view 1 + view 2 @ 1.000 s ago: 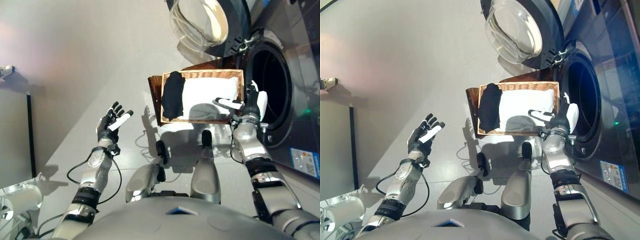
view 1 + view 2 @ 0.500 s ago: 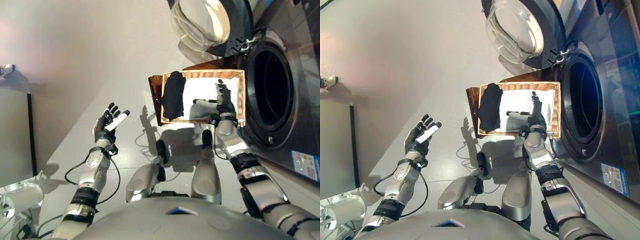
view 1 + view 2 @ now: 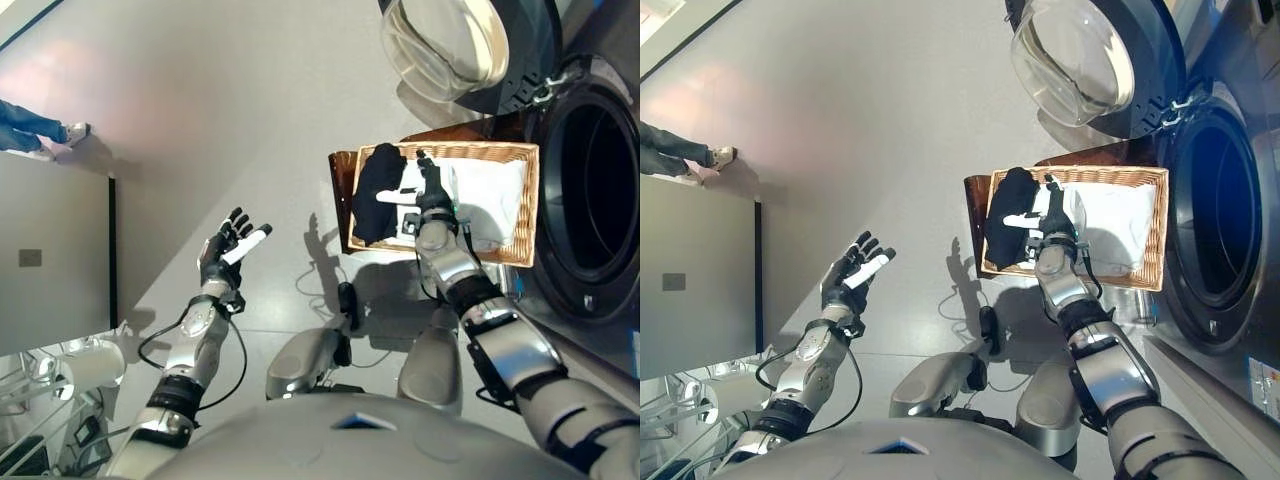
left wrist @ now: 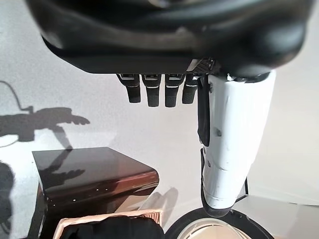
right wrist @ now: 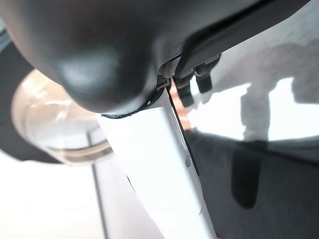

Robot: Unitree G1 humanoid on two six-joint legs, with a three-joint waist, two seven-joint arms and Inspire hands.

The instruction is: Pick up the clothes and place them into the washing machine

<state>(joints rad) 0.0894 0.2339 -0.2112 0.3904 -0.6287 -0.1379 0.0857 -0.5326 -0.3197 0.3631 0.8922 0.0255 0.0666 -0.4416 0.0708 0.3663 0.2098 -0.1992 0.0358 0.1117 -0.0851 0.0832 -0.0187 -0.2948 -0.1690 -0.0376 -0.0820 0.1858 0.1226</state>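
A wicker basket (image 3: pixel 533 205) stands on a dark brown stand beside the washing machine's open drum (image 3: pixel 600 200). A black garment (image 3: pixel 378 195) lies at the basket's left end and a white cloth (image 3: pixel 490 200) fills the remainder. My right hand (image 3: pixel 427 195) hovers open over the basket at the black garment's edge, fingers straight, thumb out; its wrist view shows the black garment (image 5: pixel 279 189) just past the fingers. My left hand (image 3: pixel 225 248) is raised open over the bare floor, far left of the basket, holding nothing.
The washer's round glass door (image 3: pixel 440 45) stands swung open beyond the basket. The dark brown stand shows at the basket's left side. A grey cabinet (image 3: pixel 50 265) stands at the left, and a person's legs and shoes (image 3: pixel 35 130) show beyond it.
My right hand has swung left from near the drum, across the white cloth, to the black garment. The camera has shifted, so the basket sits further right. My left hand has kept its pose.
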